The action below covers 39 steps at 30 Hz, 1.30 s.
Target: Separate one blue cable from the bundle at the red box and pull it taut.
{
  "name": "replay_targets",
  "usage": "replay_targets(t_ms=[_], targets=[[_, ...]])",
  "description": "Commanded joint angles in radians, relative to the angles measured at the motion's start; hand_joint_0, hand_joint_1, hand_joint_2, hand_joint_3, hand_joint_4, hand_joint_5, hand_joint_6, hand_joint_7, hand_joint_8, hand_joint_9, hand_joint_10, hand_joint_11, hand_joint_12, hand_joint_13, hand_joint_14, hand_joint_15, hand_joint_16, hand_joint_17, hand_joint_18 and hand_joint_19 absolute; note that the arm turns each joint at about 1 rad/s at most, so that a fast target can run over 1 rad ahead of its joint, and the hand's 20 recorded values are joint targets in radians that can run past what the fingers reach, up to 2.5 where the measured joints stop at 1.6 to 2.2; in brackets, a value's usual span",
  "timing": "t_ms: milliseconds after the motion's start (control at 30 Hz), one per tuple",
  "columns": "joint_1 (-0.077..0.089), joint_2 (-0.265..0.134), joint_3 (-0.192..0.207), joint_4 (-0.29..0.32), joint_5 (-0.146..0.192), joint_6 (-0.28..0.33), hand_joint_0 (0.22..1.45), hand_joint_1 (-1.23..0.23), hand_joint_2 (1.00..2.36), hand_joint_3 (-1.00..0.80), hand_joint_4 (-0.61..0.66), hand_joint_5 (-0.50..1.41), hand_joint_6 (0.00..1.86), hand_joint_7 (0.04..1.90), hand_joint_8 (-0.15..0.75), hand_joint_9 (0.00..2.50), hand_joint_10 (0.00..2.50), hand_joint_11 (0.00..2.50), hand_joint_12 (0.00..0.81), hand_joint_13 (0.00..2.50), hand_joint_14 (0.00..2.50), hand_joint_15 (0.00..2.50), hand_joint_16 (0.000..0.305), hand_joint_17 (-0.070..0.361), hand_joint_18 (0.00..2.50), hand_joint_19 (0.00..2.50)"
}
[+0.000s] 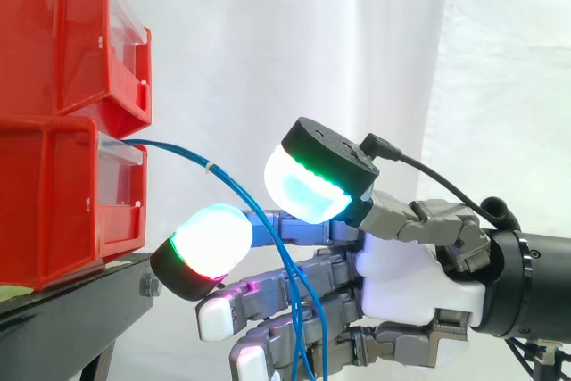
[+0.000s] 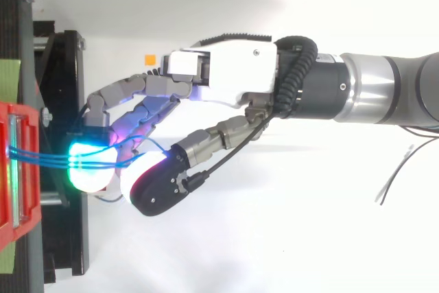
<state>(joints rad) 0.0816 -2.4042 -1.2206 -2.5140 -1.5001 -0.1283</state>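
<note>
– How does the hand point(image 1: 410, 278) sit?
– It comes in level on the arm point(image 2: 384, 90), thumb uppermost. Its fingers are bent at the joints and reach toward the lower red bin point(image 1: 53, 202), which stands just past the fingertips on the black stand point(image 1: 71, 310).
– Is it holding anything?
– No. It is about half open. The thumb's pad point(image 1: 303, 186), glowing cyan and green, stands up and apart from the foremost finger's pad point(image 1: 214, 236), which is green with a red rim.
– And the blue cables point(image 1: 178, 151)?
– They leave that bin's front as a bundle and arc through the gap between thumb and finger. Then they drop slack across the lower fingers. From above they cross the glowing finger pad, but whether they touch it cannot be told.
</note>
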Motion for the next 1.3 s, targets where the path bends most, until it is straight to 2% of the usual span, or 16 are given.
replay_targets(t_ms=[0, 300, 667, 900, 1267], targets=[[0.000, 0.000, 0.003, 0.001, -0.002, -0.016, 0.56, -0.57, 1.00, -0.44, 0.06, -0.16, 0.58, 1.02, 0.227, 0.71, 0.02, 0.58, 0.326, 0.89, 0.02, 0.60, 0.056, 0.125, 0.66, 0.67], [0.001, 0.000, 0.009, 0.003, -0.003, -0.019, 0.57, -0.60, 1.01, -0.40, 0.04, -0.17, 0.64, 0.94, 0.224, 0.72, 0.02, 0.59, 0.325, 0.89, 0.02, 0.60, 0.055, 0.125, 0.67, 0.67], [-0.003, 0.000, 0.019, 0.001, -0.012, -0.019, 0.58, -0.52, 1.01, -0.40, 0.05, -0.17, 0.70, 0.85, 0.228, 0.74, 0.02, 0.64, 0.327, 0.90, 0.02, 0.62, 0.055, 0.125, 0.68, 0.71], [-0.005, -0.001, 0.023, 0.001, -0.017, -0.019, 0.59, -0.45, 1.01, -0.42, 0.06, -0.16, 0.72, 0.86, 0.236, 0.80, 0.02, 0.64, 0.334, 0.93, 0.02, 0.62, 0.055, 0.125, 0.70, 0.72], [-0.006, 0.000, 0.024, 0.003, -0.019, -0.019, 0.61, -0.53, 1.01, -0.23, 0.07, -0.16, 0.79, 0.80, 0.261, 0.87, 0.02, 0.70, 0.352, 0.99, 0.02, 0.63, 0.058, 0.131, 0.78, 0.70]])
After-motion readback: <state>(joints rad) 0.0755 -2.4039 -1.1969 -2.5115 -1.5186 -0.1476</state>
